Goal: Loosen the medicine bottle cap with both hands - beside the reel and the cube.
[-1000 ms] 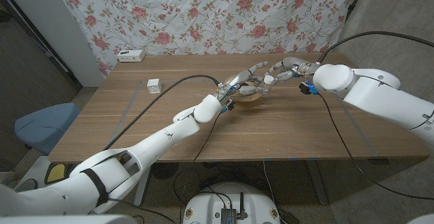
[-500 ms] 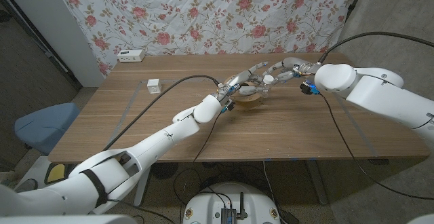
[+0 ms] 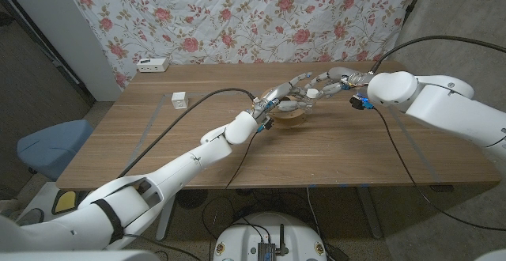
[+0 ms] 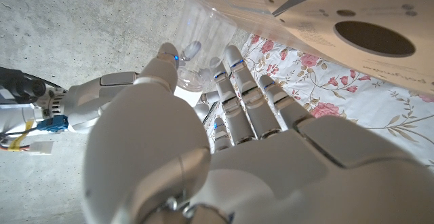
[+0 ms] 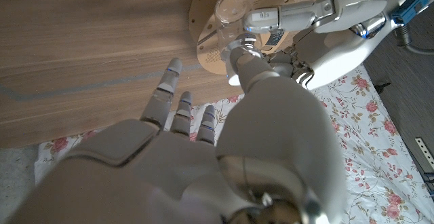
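The clear medicine bottle (image 4: pixel 200 41) is held just over the wooden reel (image 3: pixel 291 116), near mid-table. My left hand (image 3: pixel 278 96) grips the bottle's body between thumb and fingers (image 4: pixel 234 81). In the right wrist view the bottle (image 5: pixel 234 8) points its base away and the left hand (image 5: pixel 305 13) wraps it. My right hand (image 3: pixel 332 81) meets it from the other side. Its thumb (image 5: pixel 243 61) presses on the white cap (image 3: pixel 313 92), which it pinches, while its other fingers (image 5: pixel 173 95) stretch out beside it. The small white cube (image 3: pixel 179 100) stands apart on the table's left part.
A white box with a green display (image 3: pixel 152 64) lies at the table's far left edge. Black cables (image 3: pixel 198 103) run along both arms over the wooden table (image 3: pixel 237 166). A floral cloth (image 3: pixel 237 16) hangs behind, and a blue chair (image 3: pixel 47 146) stands left of the table.
My right forearm has tilted slightly, with its hand staying at the cap. The left hand, bottle, reel and cube have kept their places.
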Tool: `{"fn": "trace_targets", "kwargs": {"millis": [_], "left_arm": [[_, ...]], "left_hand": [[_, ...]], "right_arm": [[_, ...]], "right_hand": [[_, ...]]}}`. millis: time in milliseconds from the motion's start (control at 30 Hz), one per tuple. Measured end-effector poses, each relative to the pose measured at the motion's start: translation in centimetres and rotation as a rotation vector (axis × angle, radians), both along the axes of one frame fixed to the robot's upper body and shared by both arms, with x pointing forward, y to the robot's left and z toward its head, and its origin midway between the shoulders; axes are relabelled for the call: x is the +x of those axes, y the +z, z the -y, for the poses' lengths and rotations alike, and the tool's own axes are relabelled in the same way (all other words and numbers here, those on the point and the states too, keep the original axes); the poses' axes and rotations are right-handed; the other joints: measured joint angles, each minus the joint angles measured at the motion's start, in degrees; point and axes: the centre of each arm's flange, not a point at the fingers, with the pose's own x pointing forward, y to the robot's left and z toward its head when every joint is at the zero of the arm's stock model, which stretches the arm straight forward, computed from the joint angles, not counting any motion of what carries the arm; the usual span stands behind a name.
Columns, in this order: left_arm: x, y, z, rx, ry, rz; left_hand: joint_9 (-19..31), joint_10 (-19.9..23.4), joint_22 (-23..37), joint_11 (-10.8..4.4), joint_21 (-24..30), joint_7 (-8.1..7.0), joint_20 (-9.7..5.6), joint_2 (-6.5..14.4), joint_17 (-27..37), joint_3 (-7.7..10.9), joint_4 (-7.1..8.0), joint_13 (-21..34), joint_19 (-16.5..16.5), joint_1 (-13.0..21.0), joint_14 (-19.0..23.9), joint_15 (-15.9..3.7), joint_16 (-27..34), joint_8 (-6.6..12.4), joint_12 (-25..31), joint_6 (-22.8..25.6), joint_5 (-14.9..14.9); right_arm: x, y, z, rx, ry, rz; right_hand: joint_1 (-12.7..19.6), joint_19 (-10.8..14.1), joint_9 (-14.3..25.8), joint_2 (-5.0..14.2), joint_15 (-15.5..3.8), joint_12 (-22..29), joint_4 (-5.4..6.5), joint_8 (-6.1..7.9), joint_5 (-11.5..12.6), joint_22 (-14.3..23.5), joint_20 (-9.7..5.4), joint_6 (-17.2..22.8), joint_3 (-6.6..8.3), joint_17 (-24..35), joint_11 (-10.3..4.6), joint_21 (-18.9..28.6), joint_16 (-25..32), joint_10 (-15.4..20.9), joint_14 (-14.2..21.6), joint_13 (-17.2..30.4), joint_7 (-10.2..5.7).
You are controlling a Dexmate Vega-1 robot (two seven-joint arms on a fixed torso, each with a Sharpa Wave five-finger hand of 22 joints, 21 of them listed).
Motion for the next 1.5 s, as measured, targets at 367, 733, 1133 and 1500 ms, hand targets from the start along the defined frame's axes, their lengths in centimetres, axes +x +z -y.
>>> {"fn": "trace_targets", "kwargs": {"millis": [367,733,1133,1500], "left_arm": [[-0.16,-0.14,-0.10,0.000,-0.002,0.001],[-0.19,-0.12,-0.10,-0.001,-0.004,0.003],[-0.05,-0.19,-0.19,-0.004,-0.002,0.002],[0.12,0.03,-0.26,-0.005,-0.002,0.005]], "left_hand": [[0.0,0.0,0.0,0.00,0.0,0.00,0.00,0.0,0.0,0.06,-0.05,0.0,0.0,0.0,0.0,0.00,0.0,0.00,-0.1,0.0,0.0],[0.0,0.0,0.0,0.00,0.0,0.00,0.00,0.0,0.0,0.36,-0.17,0.0,0.0,0.0,0.0,0.00,0.0,0.00,0.0,0.0,0.0],[0.0,0.0,0.0,-0.01,0.0,0.00,0.00,0.0,0.0,0.33,-0.19,0.0,0.0,0.0,0.0,0.00,0.0,0.00,0.0,0.0,-0.1],[0.0,0.0,0.0,-0.01,0.0,0.00,0.00,0.0,0.0,0.32,-0.19,0.0,0.0,0.0,0.0,0.00,0.0,0.00,-0.1,0.0,-0.1]], "right_arm": [[-0.03,-0.30,-0.08,-0.001,0.014,-0.032],[-0.01,-0.09,0.18,-0.008,0.020,-0.056],[0.09,0.26,0.50,-0.016,0.023,-0.076],[0.26,0.38,0.45,-0.019,0.016,-0.079]], "right_hand": [[-0.4,-1.1,-0.5,-0.85,0.54,0.0,0.17,-2.87,0.0,0.0,0.32,-5.5,-0.95,0.0,0.61,0.0,0.0,-1.7,-1.2,0.0,-0.14],[-2.9,-2.3,-0.8,-3.38,2.39,-0.1,0.84,-3.79,-0.7,0.0,0.26,-10.6,-3.53,-0.3,2.18,0.0,-0.4,-4.8,-3.0,0.0,1.32],[-8.2,-2.7,-1.1,-6.02,3.49,-0.1,2.41,-3.53,-4.0,0.0,0.24,-13.7,-6.58,-0.3,4.36,0.0,-0.4,-7.0,-4.1,0.0,6.18],[-13.3,-2.7,-0.9,-6.45,3.46,0.7,4.11,-1.66,-7.4,0.0,0.24,-11.3,-8.38,-0.1,6.01,0.3,-0.2,-6.1,-4.1,0.1,10.05]]}}
